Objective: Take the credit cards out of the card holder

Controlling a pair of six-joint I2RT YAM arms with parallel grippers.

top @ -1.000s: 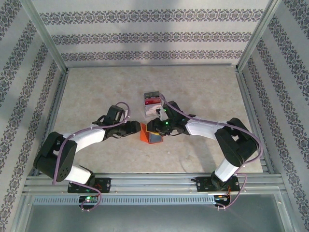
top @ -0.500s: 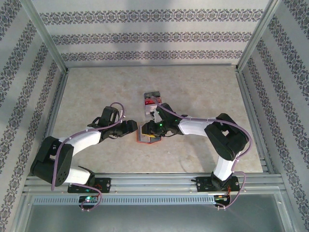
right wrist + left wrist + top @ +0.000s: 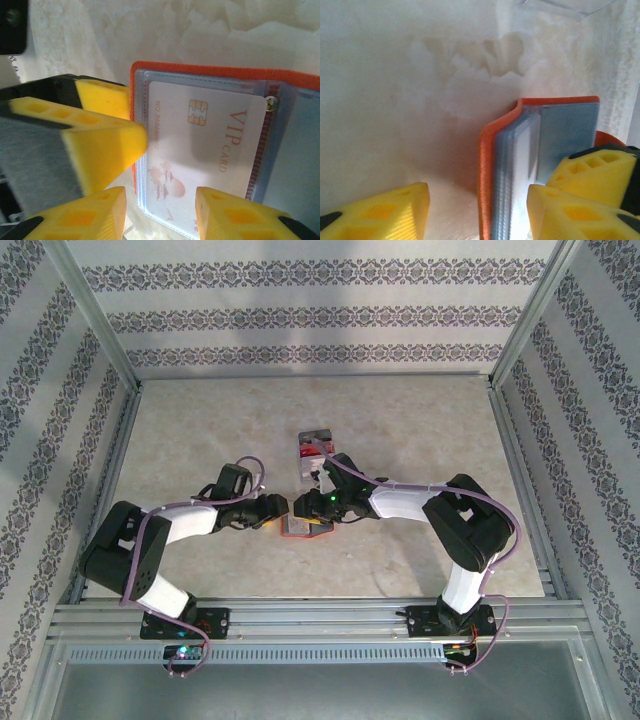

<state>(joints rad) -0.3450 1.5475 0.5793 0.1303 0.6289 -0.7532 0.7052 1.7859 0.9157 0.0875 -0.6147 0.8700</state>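
Between the fingers of the left pincer (image 3: 477,202) sits the card holder (image 3: 488,165), half open on the pale worktop (image 3: 395,100), its orange cover curling toward the wrist camera and a stack of clear sleeves (image 3: 517,165) packed against the grey-blue inner side. This pincer is apart: the finger at the left of its wrist view is clear of the orange cover, with bare worktop in the gap, while the other finger sits close against the sleeves. Just past that finger, one yellow finger (image 3: 600,167) of the right pincer lies over the grey-blue face. Ahead of the right pincer (image 3: 160,197) the holder is spread open, a white VIP card (image 3: 210,135) with a chip showing through the top sleeve. The right pincer's fingers are apart too, the sleeve's near edge showing in the gap; whether they touch it I cannot tell. Beyond the right pincer, away from the arm bases, sits a clear tray (image 3: 314,452) with red contents
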